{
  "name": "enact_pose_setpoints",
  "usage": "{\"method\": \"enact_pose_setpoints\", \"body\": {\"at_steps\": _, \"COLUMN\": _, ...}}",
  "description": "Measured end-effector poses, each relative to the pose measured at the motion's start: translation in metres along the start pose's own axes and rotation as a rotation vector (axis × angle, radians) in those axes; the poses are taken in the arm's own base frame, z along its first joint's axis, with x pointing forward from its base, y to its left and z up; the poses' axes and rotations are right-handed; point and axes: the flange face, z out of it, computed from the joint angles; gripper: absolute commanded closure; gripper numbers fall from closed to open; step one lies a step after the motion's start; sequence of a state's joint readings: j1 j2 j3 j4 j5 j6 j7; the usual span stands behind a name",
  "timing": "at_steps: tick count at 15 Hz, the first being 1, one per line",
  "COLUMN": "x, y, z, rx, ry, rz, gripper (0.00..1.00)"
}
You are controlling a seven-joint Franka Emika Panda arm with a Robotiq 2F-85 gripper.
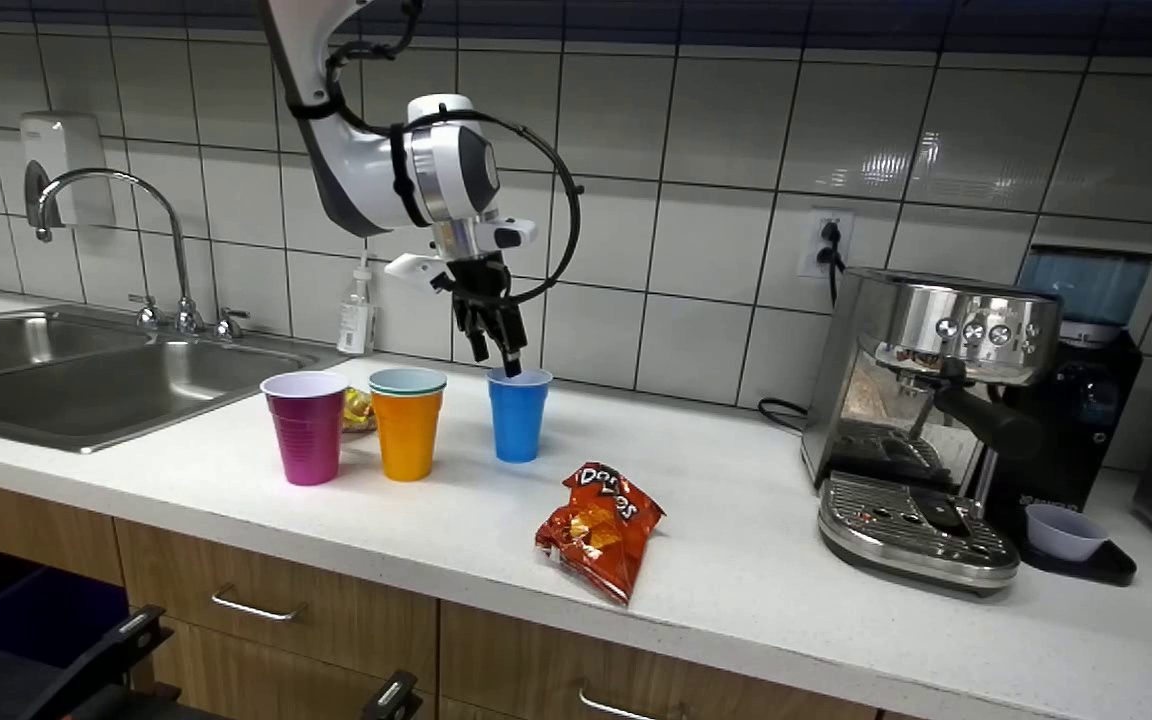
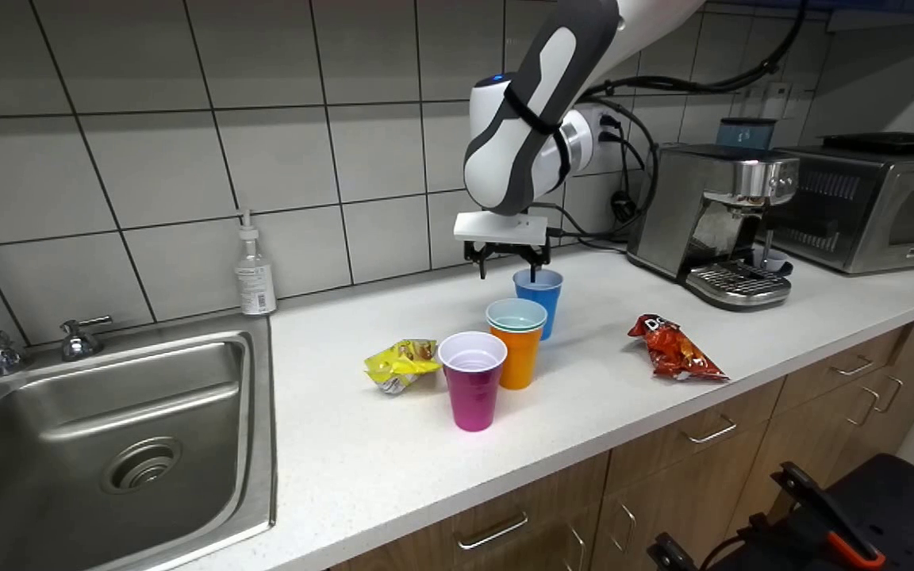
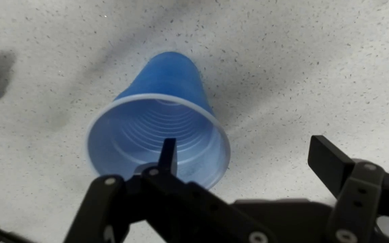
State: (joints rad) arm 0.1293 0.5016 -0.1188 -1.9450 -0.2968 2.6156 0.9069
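Note:
My gripper (image 1: 497,362) is open and empty, pointing down; it also shows in an exterior view (image 2: 508,277) and in the wrist view (image 3: 243,148). A blue cup (image 1: 518,420) stands upright just under it, also seen in the wrist view (image 3: 171,74). One finger is at or just over the cup's mouth; the other is outside the rim. I cannot tell whether the finger dips inside. Beside it stand an orange cup (image 2: 520,361) with a teal cup in it and a magenta cup (image 2: 473,392). A yellow snack bag (image 2: 400,361) lies near the magenta cup. A red Doritos bag (image 1: 604,530) lies nearer the counter's front edge.
A steel sink (image 2: 255,396) with a faucet (image 1: 176,230) and a soap bottle (image 2: 255,274) are at one end. An espresso machine (image 1: 936,320) and a microwave (image 2: 869,206) stand at the other. A tiled wall (image 1: 706,240) rises close behind the gripper.

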Motion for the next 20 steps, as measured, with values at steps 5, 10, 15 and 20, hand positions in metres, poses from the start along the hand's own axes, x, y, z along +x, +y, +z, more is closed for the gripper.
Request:
{"method": "enact_pose_setpoints", "body": {"at_steps": 5, "x": 0.0044, "y": 0.0009, "z": 0.0074, "rx": -0.01, "ry": -0.015, "rz": 0.01, "gripper": 0.06}}
{"method": "enact_pose_setpoints", "body": {"at_steps": 10, "x": 0.0073, "y": 0.0022, "z": 0.011, "rx": -0.019, "ry": -0.028, "rz": 0.019, "gripper": 0.47}}
{"method": "enact_pose_setpoints", "body": {"at_steps": 15, "x": 0.008, "y": 0.0022, "z": 0.0107, "rx": -0.018, "ry": -0.028, "rz": 0.02, "gripper": 0.87}}
{"method": "enact_pose_setpoints", "body": {"at_steps": 20, "x": 0.0096, "y": 0.0042, "z": 0.011, "rx": -0.021, "ry": -0.027, "rz": 0.023, "gripper": 1.0}}
